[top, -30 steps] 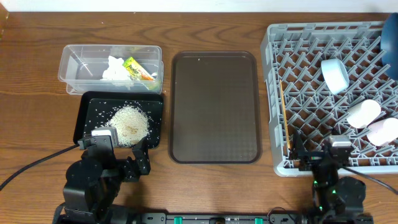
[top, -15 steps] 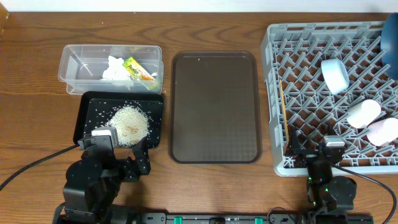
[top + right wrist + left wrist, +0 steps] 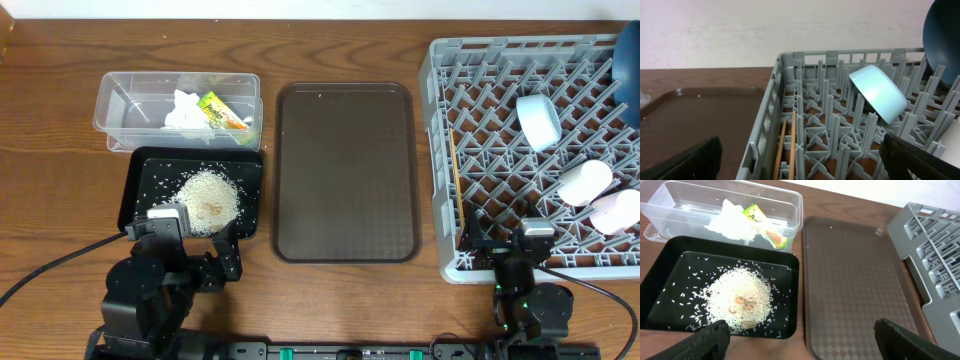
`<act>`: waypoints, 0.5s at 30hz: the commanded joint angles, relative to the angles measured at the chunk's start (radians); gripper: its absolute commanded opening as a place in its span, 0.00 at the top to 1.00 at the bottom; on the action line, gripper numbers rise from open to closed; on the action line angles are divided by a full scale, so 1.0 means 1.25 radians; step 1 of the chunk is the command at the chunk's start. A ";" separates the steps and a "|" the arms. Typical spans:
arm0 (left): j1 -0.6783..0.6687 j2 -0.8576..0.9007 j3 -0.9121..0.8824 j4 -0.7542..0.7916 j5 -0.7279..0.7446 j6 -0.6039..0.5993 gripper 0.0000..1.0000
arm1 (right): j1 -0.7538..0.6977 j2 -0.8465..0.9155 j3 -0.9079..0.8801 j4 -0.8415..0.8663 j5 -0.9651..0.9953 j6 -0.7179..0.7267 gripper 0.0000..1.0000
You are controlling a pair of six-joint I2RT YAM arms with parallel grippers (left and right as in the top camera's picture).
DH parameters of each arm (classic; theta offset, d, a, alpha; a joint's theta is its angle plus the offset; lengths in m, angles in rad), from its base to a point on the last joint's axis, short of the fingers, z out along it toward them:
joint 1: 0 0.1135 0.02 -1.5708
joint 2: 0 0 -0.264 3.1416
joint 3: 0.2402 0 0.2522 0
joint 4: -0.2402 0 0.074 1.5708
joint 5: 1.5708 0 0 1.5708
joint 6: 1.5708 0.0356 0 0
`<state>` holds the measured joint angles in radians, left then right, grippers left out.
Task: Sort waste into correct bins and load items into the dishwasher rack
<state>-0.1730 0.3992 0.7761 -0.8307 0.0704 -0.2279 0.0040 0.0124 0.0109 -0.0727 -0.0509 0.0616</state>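
My left gripper [image 3: 805,339] stands wide open with nothing between its fingers, just at the near edge of the black tray [image 3: 140,200]; the rice [image 3: 208,198] lies heaped in that tray with loose grains scattered around it (a few brownish bits sit in the heap); beyond it, touching the tray's far edge, the clear tub [image 3: 120,100] holds the crumpled tissue [image 3: 183,110] and the snack wrapper [image 3: 220,110] side by side. My right gripper [image 3: 802,162] is also wide open and empty, at the near edge of the rack [image 3: 445,150]; inside, the chopsticks [image 3: 455,190] lie along the left wall; the light blue bowl [image 3: 538,120] leans tilted among the pegs; the dark blue plate [image 3: 628,60] stands at the far right corner; the pale cup [image 3: 585,182] and pink cup [image 3: 615,212] lie just beside each other. The brown tray [image 3: 345,170] lies between the bins and the rack.
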 commanded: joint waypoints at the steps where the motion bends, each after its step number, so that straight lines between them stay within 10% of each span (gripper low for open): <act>1: -0.002 -0.002 0.000 0.002 -0.012 0.005 0.05 | 0.013 -0.005 -0.004 0.002 0.008 -0.006 0.01; 15: 0.008 -0.027 -0.010 -0.010 -0.028 0.018 0.05 | 0.013 -0.005 -0.004 0.001 0.008 -0.006 0.01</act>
<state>-0.1715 0.3946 0.7753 -0.8421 0.0662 -0.2268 0.0040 0.0124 0.0109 -0.0727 -0.0509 0.0616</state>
